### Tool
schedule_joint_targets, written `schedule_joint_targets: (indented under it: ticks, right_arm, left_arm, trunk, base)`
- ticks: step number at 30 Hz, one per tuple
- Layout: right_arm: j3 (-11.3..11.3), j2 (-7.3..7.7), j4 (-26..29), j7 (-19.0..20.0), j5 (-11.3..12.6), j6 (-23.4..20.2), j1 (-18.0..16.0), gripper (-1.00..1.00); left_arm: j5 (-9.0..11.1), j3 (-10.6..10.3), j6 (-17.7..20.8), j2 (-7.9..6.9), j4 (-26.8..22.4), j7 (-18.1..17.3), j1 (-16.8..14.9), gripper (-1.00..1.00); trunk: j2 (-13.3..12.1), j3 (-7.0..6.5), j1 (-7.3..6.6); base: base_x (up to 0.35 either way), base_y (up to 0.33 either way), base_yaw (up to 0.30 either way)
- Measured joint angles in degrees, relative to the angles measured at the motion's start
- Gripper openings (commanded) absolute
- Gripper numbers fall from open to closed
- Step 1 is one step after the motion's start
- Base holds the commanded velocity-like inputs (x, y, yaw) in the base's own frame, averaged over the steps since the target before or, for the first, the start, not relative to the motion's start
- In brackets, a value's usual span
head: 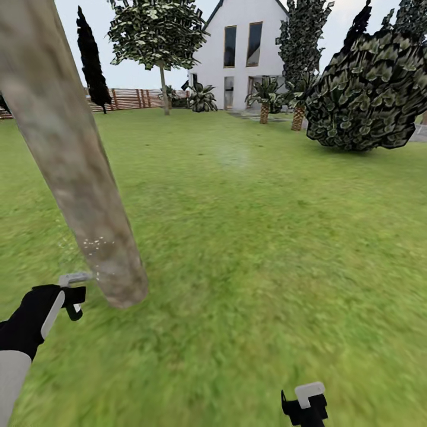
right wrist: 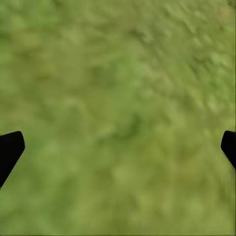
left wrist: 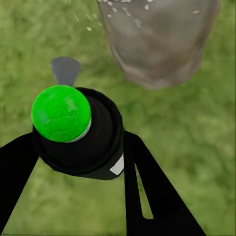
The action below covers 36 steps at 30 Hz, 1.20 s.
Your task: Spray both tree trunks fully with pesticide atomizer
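At the far left of your head view, your left gripper (head: 76, 296) sits low beside the base of the tree trunk (head: 71, 160), its jaws clenched around the pesticide atomizer (left wrist: 78, 132). In your left wrist view you see that atomizer as a black body with a bright green cap (left wrist: 61, 113), held between the two dark fingers (left wrist: 147, 191), with its grey nozzle (left wrist: 65, 70) toward the trunk's foot. Fine whitish specks of pesticide (head: 95, 244) dot the bark low on the trunk, just above the gripper. The trunk itself leans across your view, mottled grey-beige, and meets the grass floor (head: 249, 249) near your left hand.

Moving right, the lawn runs back to a brown slatted fence (head: 127, 98), a leafy tree (head: 157, 35) and the white house (head: 246, 53), with a big dark bush (head: 370, 95) at the right edge.

At the bottom right, your right gripper (head: 305, 406) hangs over bare grass; in the right wrist view its fingertips (right wrist: 10, 147) stand wide apart, jaws released and holding nothing.
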<state>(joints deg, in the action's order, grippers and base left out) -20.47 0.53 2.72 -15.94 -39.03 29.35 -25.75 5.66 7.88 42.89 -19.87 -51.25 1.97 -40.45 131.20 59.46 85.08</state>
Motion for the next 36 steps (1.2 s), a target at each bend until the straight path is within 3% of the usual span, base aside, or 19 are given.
schedule_joint_targets:
  ticks: [2,7,18,20,22,23,30,36]
  right_arm:
    - [0.0,0.00,0.0,0.0,0.0,0.0,0.0,1.00]
    - [0.0,0.00,0.0,0.0,0.0,0.0,0.0,1.00]
    - [0.0,-0.08,0.0,0.0,-0.1,0.0,0.0,1.00]
    - [0.0,-0.20,0.0,0.0,-0.1,0.0,0.0,1.00]
    - [0.0,-0.08,0.0,-0.1,0.0,0.0,0.0,1.00]
    - [0.0,-0.08,-0.1,-0.1,0.0,0.0,0.0,1.00]
    - [0.0,-0.10,-0.1,0.1,0.0,0.0,0.0,1.00]
    - [0.0,-0.26,-0.1,0.0,0.0,0.0,0.0,1.00]
  left_arm:
    - [0.2,0.0,0.0,-0.11,0.0,0.0,0.0,-1.00]
    - [0.4,-0.6,-0.1,1.62,-0.1,0.0,0.1,-1.00]
    - [0.2,-0.4,-0.4,1.77,0.1,0.2,2.0,-1.00]
    - [0.3,-0.5,-2.3,1.88,1.4,0.2,2.2,-1.00]
    - [0.2,-0.6,-8.7,2.07,6.9,0.1,2.2,-1.00]
    - [0.2,-0.6,-9.6,2.09,7.6,0.1,2.1,-1.00]
    - [0.2,-0.5,-10.7,2.20,8.3,0.0,2.2,-1.00]
    - [0.5,-0.5,-10.9,2.30,8.4,0.1,2.2,-1.00]
  trunk:
    - [0.0,0.00,0.00]
    - [0.0,0.00,0.00]
    - [0.0,0.00,0.00]
    - [0.0,0.00,0.00]
    - [0.0,0.01,0.01]
    - [0.0,0.00,0.00]
    - [0.0,0.00,0.00]
    - [0.0,0.00,0.00]
  base:
    - [0.234,-0.175,0.015]
    - [0.128,-0.236,0.001]
    - [-0.024,-0.141,0.184]
    - [0.127,-0.220,0.034]
    - [0.187,-0.228,0.004]
    - [0.174,-0.232,0.001]
    - [0.054,-0.266,0.009]
    - [0.198,-0.224,0.242]
